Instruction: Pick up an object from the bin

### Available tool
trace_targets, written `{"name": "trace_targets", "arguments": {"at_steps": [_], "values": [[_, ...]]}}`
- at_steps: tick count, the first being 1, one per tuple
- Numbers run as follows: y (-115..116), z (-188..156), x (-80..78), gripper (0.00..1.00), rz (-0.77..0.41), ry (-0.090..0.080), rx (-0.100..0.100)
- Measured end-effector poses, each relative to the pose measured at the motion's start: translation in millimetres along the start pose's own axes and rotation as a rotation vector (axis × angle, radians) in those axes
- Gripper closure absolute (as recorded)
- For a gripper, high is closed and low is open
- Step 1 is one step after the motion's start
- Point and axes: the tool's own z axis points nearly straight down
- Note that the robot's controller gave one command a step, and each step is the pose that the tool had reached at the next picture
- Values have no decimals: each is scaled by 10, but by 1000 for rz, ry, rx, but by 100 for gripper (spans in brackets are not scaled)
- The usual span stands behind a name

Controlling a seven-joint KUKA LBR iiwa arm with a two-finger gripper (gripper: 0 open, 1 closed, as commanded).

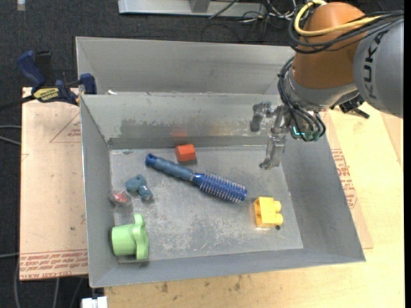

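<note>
My gripper [268, 160] hangs at the right end of the bin's back wall, above the floor, with nothing seen in it. A blue hairbrush [196, 179] lies slantwise across the middle of the bin, its bristle head to the lower left of the gripper. A yellow toy brick [267, 212] rests on the floor below the gripper, apart from it. A small red block [185, 152] sits near the back wall, well left of the gripper.
On the left side of the floor lie a small blue piece [138, 186] and a small reddish thing [119, 198]. A light green plastic part [130, 238] stands in the front left corner. The arm with its orange cover comes in from the upper right.
</note>
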Motion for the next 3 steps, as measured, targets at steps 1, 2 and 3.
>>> {"name": "trace_targets", "arguments": {"at_steps": [1,2,3], "values": [[401,1204,631,0,-76,3,-1],[761,1531,522,0,22,-5,-1],[748,1522,519,100,23,-6,0]]}}
